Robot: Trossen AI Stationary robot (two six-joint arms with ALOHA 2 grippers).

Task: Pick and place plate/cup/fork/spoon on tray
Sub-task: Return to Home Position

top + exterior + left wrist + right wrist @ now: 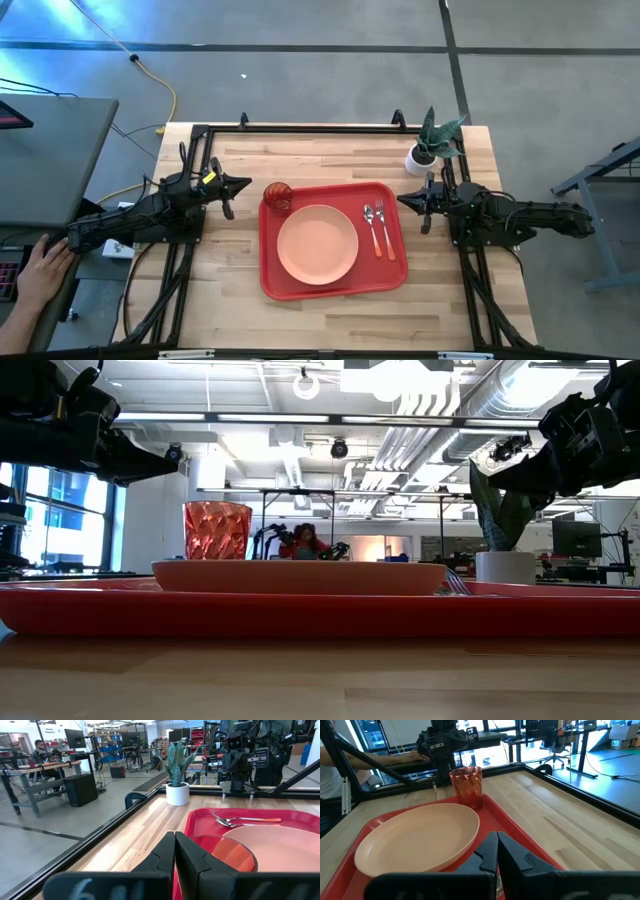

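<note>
The red tray (275, 280) lies mid-table. On it rest the peach-pink plate (317, 244), the red-orange cup (278, 195) upright in the tray's far left corner, and the fork (383, 232) and spoon (370, 228) side by side right of the plate. My left gripper (246, 184) is shut and empty, just left of the tray, above the table. My right gripper (401, 200) is shut and empty, just right of the tray. The cup (467, 786) and plate (417, 836) show in the right wrist view, the fork and spoon (235, 820) in the left.
A white pot with a green plant (428, 150) stands at the far right of the table, close to my right arm. A person's hand (40, 270) rests off the table at the left. Bare wood lies near the table's front edge (330, 325).
</note>
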